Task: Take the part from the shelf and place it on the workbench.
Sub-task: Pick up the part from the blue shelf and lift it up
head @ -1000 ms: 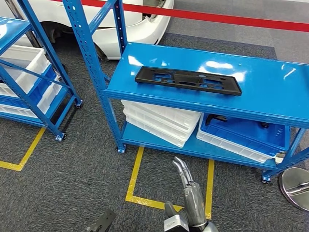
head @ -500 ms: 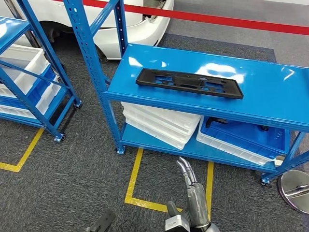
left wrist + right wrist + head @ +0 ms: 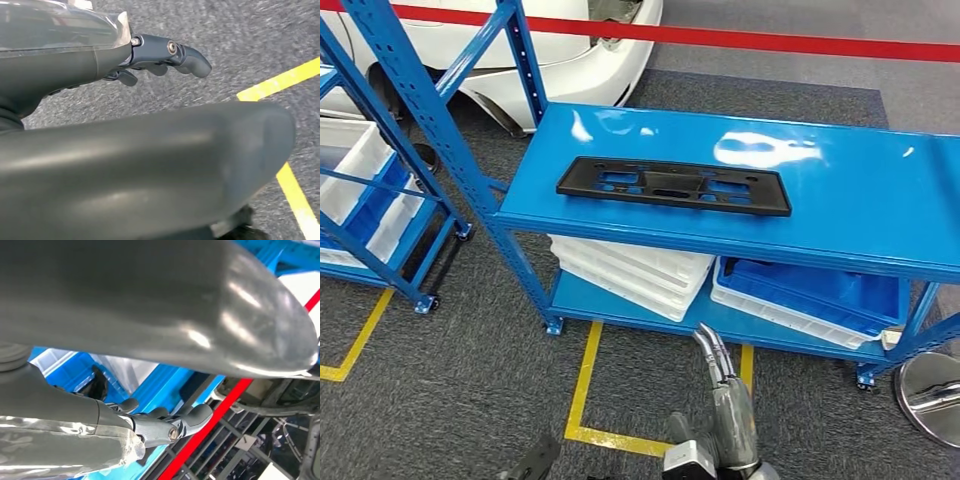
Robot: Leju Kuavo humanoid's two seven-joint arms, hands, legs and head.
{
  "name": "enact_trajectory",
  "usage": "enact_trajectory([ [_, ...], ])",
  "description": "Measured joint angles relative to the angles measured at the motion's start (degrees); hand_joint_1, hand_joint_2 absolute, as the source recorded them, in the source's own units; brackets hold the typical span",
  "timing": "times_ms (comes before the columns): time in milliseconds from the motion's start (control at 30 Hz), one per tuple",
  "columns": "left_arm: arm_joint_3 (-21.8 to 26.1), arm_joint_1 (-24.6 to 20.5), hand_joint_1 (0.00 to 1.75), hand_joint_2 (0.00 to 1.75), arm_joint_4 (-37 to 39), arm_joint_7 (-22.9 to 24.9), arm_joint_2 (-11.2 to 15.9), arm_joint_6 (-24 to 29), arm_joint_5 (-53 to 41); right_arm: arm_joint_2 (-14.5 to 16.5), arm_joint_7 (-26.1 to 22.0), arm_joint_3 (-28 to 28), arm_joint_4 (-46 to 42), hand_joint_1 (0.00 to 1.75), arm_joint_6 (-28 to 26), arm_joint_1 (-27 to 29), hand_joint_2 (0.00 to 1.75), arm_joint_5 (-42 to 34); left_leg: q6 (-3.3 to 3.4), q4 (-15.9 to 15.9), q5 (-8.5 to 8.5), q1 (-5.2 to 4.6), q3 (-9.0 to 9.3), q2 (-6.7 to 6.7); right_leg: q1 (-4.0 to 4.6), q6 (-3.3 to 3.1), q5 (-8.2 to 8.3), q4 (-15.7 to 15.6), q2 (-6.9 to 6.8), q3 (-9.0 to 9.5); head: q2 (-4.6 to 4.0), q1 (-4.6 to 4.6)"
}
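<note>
I'm looking down at a blue shelf (image 3: 848, 190), and the part (image 3: 673, 186), a long flat black panel with cut-outs, lies flat on its top level, nearer the left end, well back from my hands and untouched. Under it, on the lower level, a stack of white trays (image 3: 633, 268) sits tilted on the left, just beside a blue tray (image 3: 810, 290) with a white rim on the right. My right hand (image 3: 724, 400) is raised low in front of me over the grey carpet (image 3: 471, 360), its fingers (image 3: 712, 350) stretched out together and pointing up toward the shelf's lower level, holding nothing. From my right wrist I see those fingers (image 3: 162, 425) extended, only lightly bent, with the blue shelf and a red barrier tape (image 3: 226, 400) beyond them. My left hand (image 3: 162, 55) hangs down by the floor, fingers (image 3: 188, 57) extended and gently curved, empty, above the carpet and a yellow floor line (image 3: 279, 82). In the head view yellow lines (image 3: 584, 385) mark a box on the carpet right in front of the shelf. A second blue rack (image 3: 388, 150) stands off to the left with white bins (image 3: 350, 170) in it. Behind the shelf, a white car (image 3: 569, 60) sits past the red tape (image 3: 788, 42), and a round metal base (image 3: 931, 395) rests on the floor at the far right.
</note>
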Motion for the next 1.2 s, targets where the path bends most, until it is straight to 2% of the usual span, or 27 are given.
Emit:
enact_trajectory([
  [67, 0.00, 0.13, 0.00, 0.00, 0.01, 0.01, 0.01, 0.00, 0.00, -0.04, 0.20, 0.00, -0.01, 0.00, -0.31, -0.01, 0.00, 0.51, 0.84, -5.05, 5.95, -0.42, 0.18, -0.05, 0.13, 0.20, -1.58, -0.05, 0.42, 2.28, 0.00, 0.04],
  [100, -0.01, 0.17, 0.00, 0.00, 0.06, 0.01, 0.02, 0.00, -0.01, -0.07, 0.40, 0.01, -0.01, 0.00, -0.60, -0.01, 0.00, 0.91, 1.25, -7.37, 8.35, -0.71, 0.58, -0.11, 0.23, 0.42, -2.32, -0.11, 0.53, 3.25, 0.00, 0.09],
  [133, -0.02, 0.19, 0.00, 0.00, 0.12, 0.00, 0.02, 0.00, -0.03, -0.11, 0.72, 0.04, -0.03, 0.00, -0.93, 0.01, 0.00, 1.40, 1.62, -9.03, 9.60, -0.94, 1.06, -0.15, 0.28, 0.71, -2.83, -0.25, 0.61, 3.95, 0.00, 0.09],
  [200, -0.08, 0.18, 0.00, 0.00, 0.23, 0.00, 0.06, -0.01, -0.06, -0.26, 1.60, 0.13, -0.22, 0.00, -1.57, 0.06, 0.00, 2.59, 2.12, -9.99, 9.39, -1.36, 1.55, -0.15, 0.27, 1.36, -3.13, -0.62, 0.60, 4.39, 0.00, 0.10],
  [267, -0.29, -0.02, 0.00, 0.00, 0.24, 0.01, 0.09, 0.00, -0.08, -0.42, 2.42, 0.20, -0.70, 0.00, -2.00, -0.02, 0.00, 3.80, 2.54, -12.41, 8.02, -1.23, 3.09, -0.20, 0.22, 1.94, -2.81, -0.41, 0.36, 4.29, 0.00, 0.13],
  [300, -0.42, -0.13, 0.00, 0.00, 0.24, 0.01, 0.10, 0.04, -0.10, -0.51, 2.79, 0.23, -0.94, 0.00, -2.20, -0.09, 0.00, 4.39, 2.71, -13.91, 7.40, -0.99, 4.16, -0.30, 0.23, 2.29, -2.65, 0.69, 0.18, 3.73, 0.00, 0.19],
  [367, -0.61, -0.06, 0.00, 0.00, 0.25, 0.11, 0.07, 0.13, -0.24, -0.79, 3.72, 0.33, -1.18, 0.00, -2.59, -0.19, 0.00, 5.81, 2.88, -16.34, 6.43, -0.50, 6.48, -0.51, 0.11, 3.14, -3.52, 5.60, -0.12, 0.82, 0.00, 0.34],
  [433, -0.68, 0.32, 0.00, 0.00, 0.27, 0.31, 0.07, 0.22, -0.49, -1.34, 5.19, 0.40, -1.21, 0.00, -2.84, -0.06, 0.87, 8.29, 2.84, -16.96, 5.69, -0.28, 8.15, -0.55, -0.12, 3.82, -5.79, 11.47, -0.28, -3.55, 0.00, 0.35],
  [467, -0.70, 0.50, 0.00, 0.00, 0.28, 0.44, 0.07, 0.28, -0.60, -1.74, 6.08, 0.41, -1.24, 0.00, -2.88, 0.10, 1.31, 9.93, 2.78, -17.04, 5.10, -0.21, 9.00, -0.59, -0.19, 3.95, -6.47, 12.99, -0.37, -5.37, 0.00, 0.38],
  [500, -0.74, 0.61, 0.00, 0.00, 0.28, 0.60, 0.07, 0.33, -0.68, -2.18, 6.90, 0.43, -1.32, 0.00, -2.90, 0.31, 1.75, 11.58, 2.72, -17.07, 4.44, -0.15, 9.88, -0.66, -0.23, 3.93, -6.15, 12.90, -0.44, -6.62, 0.00, 0.39],
  [533, -0.77, 0.66, 0.00, 0.00, 0.28, 0.74, 0.05, 0.38, -0.73, -2.63, 7.60, 0.43, -1.48, 0.00, -2.91, 0.56, 1.75, 12.95, 2.66, -17.09, 3.78, -0.13, 10.81, -0.75, -0.21, 3.79, -4.50, 11.12, -0.50, -7.18, 0.00, 0.39],
  [600, -0.83, 0.65, 0.00, 0.00, 0.33, 0.91, 0.02, 0.46, -0.79, -3.57, 8.66, 0.45, -1.86, 0.00, -2.92, 1.21, 1.75, 14.84, 2.42, -17.17, 2.53, -0.10, 12.54, -0.87, 0.03, 3.15, 1.63, 5.46, -0.60, -7.37, 0.00, 0.34],
  [633, -0.85, 0.63, 0.00, 0.00, 0.38, 0.94, -0.01, 0.48, -0.79, -4.01, 9.09, 0.48, -2.04, 0.00, -2.93, 1.58, 1.75, 15.48, 2.19, -17.26, 2.06, -0.04, 13.03, -0.90, 0.32, 2.71, 4.05, 3.44, -0.64, -7.46, 0.00, 0.29],
  [667, -0.85, 0.62, 0.00, 0.00, 0.43, 0.97, -0.02, 0.48, -0.77, -4.43, 9.50, 0.51, -2.27, 0.00, -2.96, 1.97, 1.75, 16.12, 1.78, -17.37, 1.62, 0.01, 13.32, -0.91, 0.62, 2.25, 5.47, 2.42, -0.66, -7.59, 0.00, 0.23],
  [733, -0.89, 0.50, 0.00, 0.00, 0.50, 1.01, -0.08, 0.45, -0.75, -5.06, 10.27, 0.54, -3.00, 0.00, -3.03, 2.56, 1.75, 17.39, 1.07, -17.79, 1.17, 0.04, 13.88, -0.86, 1.03, 1.32, 5.28, 2.01, -0.66, -7.51, 0.00, 0.16],
  [800, -0.95, 0.13, 0.00, 0.00, 0.52, 0.98, -0.15, 0.45, -0.75, -5.46, 11.03, 0.52, -4.08, 0.00, -3.11, 2.81, 1.75, 18.63, 0.73, -17.44, 0.57, -0.04, 14.41, -0.76, 0.72, 0.60, 4.92, 1.02, -0.64, -6.39, 0.00, 0.10],
  [833, -0.98, -0.13, 0.00, 0.00, 0.52, 0.96, -0.18, 0.47, -0.74, -5.62, 11.33, 0.51, -4.52, 0.00, -3.15, 2.84, 1.75, 19.18, 0.64, -15.96, -0.13, -0.08, 13.88, -0.75, 0.52, 0.34, 4.82, 0.47, -0.63, -5.64, 0.00, 0.05],
  [867, -1.02, -0.33, 0.00, 0.00, 0.52, 0.96, -0.17, 0.48, -0.74, -5.82, 11.68, 0.50, -4.89, 0.00, -3.19, 2.88, 1.75, 19.76, 0.51, -13.17, -1.29, -0.09, 12.53, -0.74, 0.36, 0.12, 4.67, 0.01, -0.62, -4.92, 0.00, 0.00],
  [933, -1.08, -0.45, 0.00, 0.00, 0.52, 0.97, -0.16, 0.48, -0.74, -6.33, 12.27, 0.46, -5.38, 0.00, -3.27, 3.01, 1.75, 20.77, 0.20, -5.75, -3.90, -0.13, 8.12, -0.74, 0.34, -0.20, 4.09, -0.29, -0.59, -3.89, 0.00, -0.03],
  [967, -1.11, -0.38, 0.00, 0.00, 0.52, 0.98, -0.16, 0.49, -0.75, -6.60, 12.56, 0.44, -5.62, 0.00, -3.30, 3.17, 1.75, 21.28, 0.06, -3.02, -4.37, -0.13, 6.02, -0.73, 0.34, -0.26, 3.71, -0.31, -0.53, -3.42, 0.00, -0.02],
  [1000, -1.14, -0.30, 0.00, 0.00, 0.52, 1.00, -0.15, 0.52, -0.75, -6.86, 12.84, 0.40, -5.88, 0.00, -3.31, 3.36, 1.75, 21.72, -0.04, -2.01, -3.68, -0.10, 4.59, -0.73, 0.32, -0.24, 3.31, -0.31, -0.44, -2.89, 0.00, -0.02],
  [1033, -1.18, -0.26, 0.00, 0.00, 0.52, 1.01, -0.15, 0.56, -0.76, -7.08, 13.07, 0.34, -6.24, 0.00, -3.32, 3.56, 1.75, 22.14, -0.11, -3.13, -1.54, -0.05, 4.02, -0.72, 0.29, -0.15, 2.91, -0.31, -0.33, -2.28, 0.00, -0.02],
  [1100, -1.25, -0.22, 0.00, 0.00, 0.54, 1.02, -0.15, 0.63, -0.76, -7.47, 13.44, 0.15, -7.02, 0.00, -3.30, 3.82, 1.75, 22.92, -0.13, -8.79, 4.23, 0.06, 4.54, -0.71, 0.19, 0.25, 2.12, -0.33, -0.14, -0.99, 0.00, 0.00],
  [1133, -1.27, -0.21, 0.00, 0.00, 0.55, 1.03, -0.15, 0.65, -0.76, -7.65, 13.54, 0.02, -7.38, 0.00, -3.28, 3.90, 1.75, 23.22, -0.05, -11.52, 5.98, -0.03, 4.82, -0.69, 0.17, 0.51, 1.82, -0.29, -0.07, -0.58, 0.00, 0.01],
  [1167, -1.28, -0.20, 0.00, 0.00, 0.56, 1.06, -0.15, 0.64, -0.76, -7.85, 13.67, -0.13, -7.69, 0.00, -3.25, 3.95, 1.75, 23.48, 0.27, -13.20, 6.82, -0.17, 4.95, -0.68, 0.17, 0.84, 1.55, -0.19, -0.02, -0.42, 0.00, -0.02],
  [1200, -1.30, -0.17, 0.00, 0.00, 0.58, 1.07, -0.15, 0.63, -0.75, -8.06, 13.79, -0.28, -8.02, 0.00, -3.21, 4.05, 1.75, 23.75, 0.62, -13.85, 6.68, -0.36, 4.89, -0.68, 0.19, 1.20, 1.34, -0.15, 0.01, -0.38, 0.00, -0.03],
])
